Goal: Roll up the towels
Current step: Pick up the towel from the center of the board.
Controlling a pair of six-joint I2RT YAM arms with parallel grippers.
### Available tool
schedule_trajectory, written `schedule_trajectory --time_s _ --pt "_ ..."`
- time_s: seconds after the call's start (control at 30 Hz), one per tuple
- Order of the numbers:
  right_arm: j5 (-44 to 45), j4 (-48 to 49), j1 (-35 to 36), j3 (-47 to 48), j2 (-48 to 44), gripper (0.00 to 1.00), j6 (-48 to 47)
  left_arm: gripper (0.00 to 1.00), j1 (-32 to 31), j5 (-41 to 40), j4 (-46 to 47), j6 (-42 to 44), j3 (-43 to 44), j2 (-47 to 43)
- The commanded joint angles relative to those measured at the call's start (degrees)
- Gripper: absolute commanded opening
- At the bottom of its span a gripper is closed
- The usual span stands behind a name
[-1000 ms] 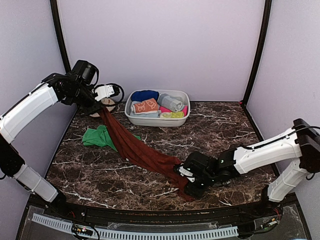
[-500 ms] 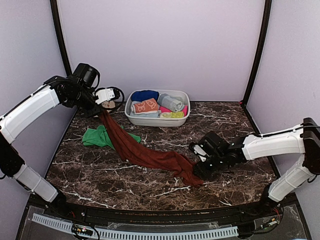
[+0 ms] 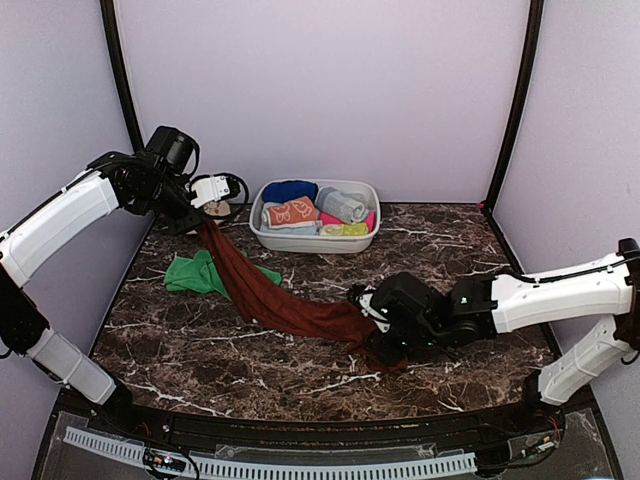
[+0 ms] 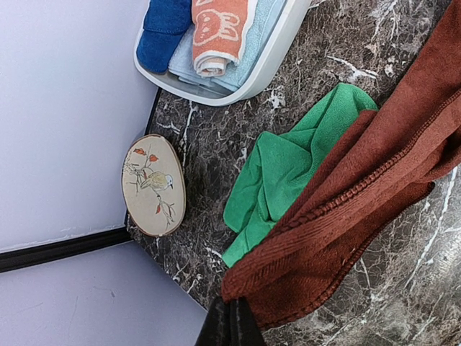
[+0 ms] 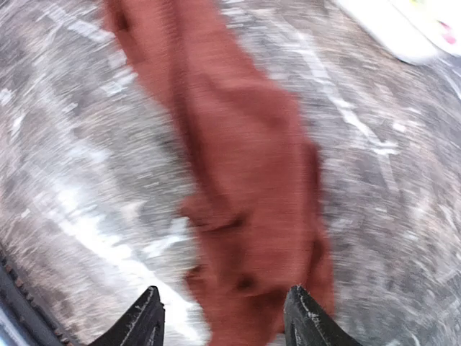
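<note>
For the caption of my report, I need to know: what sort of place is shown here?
Probably a robot test booth, not a home: plain lilac walls enclose a dark marble-look table, and a white left arm and right arm reach over it.

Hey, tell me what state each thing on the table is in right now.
rust-brown towel: unrolled, one end lifted, the other lying on the table.
green towel: crumpled, not rolled.
orange printed towel: rolled, in the basin.
basin: upright, holding rolled towels.
left pincer: shut on the rust-brown towel.
right pincer: open over the towel's lower end.
</note>
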Motion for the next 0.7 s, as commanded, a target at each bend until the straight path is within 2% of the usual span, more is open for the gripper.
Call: schedule_trajectory --time_s 0.0,0.23,0.5,0.67 --pt "-4.6 4.6 3.1 0.5 4.8 0.53 2.8 0.00 0.6 0.2 0.7 0.0 -0.6 -1.6" --pt "-9.2 7.8 0.9 -1.1 12.2 0.48 7.3 0.00 0.5 -0.1 0.6 0.4 -0.2 -1.7" --pt "-11.8 10.5 -2.4 -6.4 11.4 0.48 10.2 0.00 0.5 0.1 0.7 0.3 -0.4 -1.7" --pt "-12.5 11.1 -3.1 -6.5 13.4 0.41 10.3 0.00 0.5 0.1 0.9 0.3 -0.5 -2.0"
